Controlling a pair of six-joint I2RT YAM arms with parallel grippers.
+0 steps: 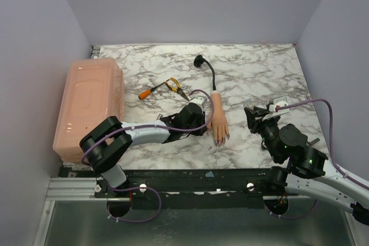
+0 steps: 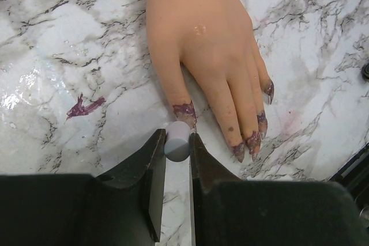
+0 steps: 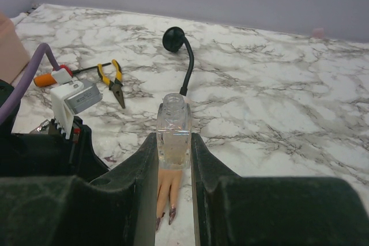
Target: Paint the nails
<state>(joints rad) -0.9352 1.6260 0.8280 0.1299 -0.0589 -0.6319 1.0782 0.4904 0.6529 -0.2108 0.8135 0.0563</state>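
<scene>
Painting risk: the bristles are hidden under the grey brush cap [image 2: 177, 145], so polish can land on skin instead of nail. The thumb tip [image 2: 184, 110] already carries a purple ring past the nail edge.
Smear risk: a purple streak [image 2: 83, 108] sits on the worktop [image 2: 52, 33] on the thumb side of the mannequin hand [image 2: 202, 44]. Dragging a loaded brush low would add more.
Shift risk: the hand lies palm down, tied only to a thin black gooseneck [image 1: 212, 79]. A sideways push from the brush could slide it.
Spill risk: the polish bottle [image 3: 174, 113] is uncapped and upright, so any tilt could spill it.
Left jaws: clamped on the brush cap, just off the thumb tip.
Right jaws: clamped on the bottle, near the hand on its right and apart from it.
Nails [image 2: 262, 119]: on the hand's fingertips, pointing toward the arm bases. They are dark purple-grey with messy edges.
Bottle contents: looks clear; cannot tell the fill level.
Storage box [image 1: 89, 105]: pink and lidded, well left of the hand; cannot tell what is inside.
</scene>
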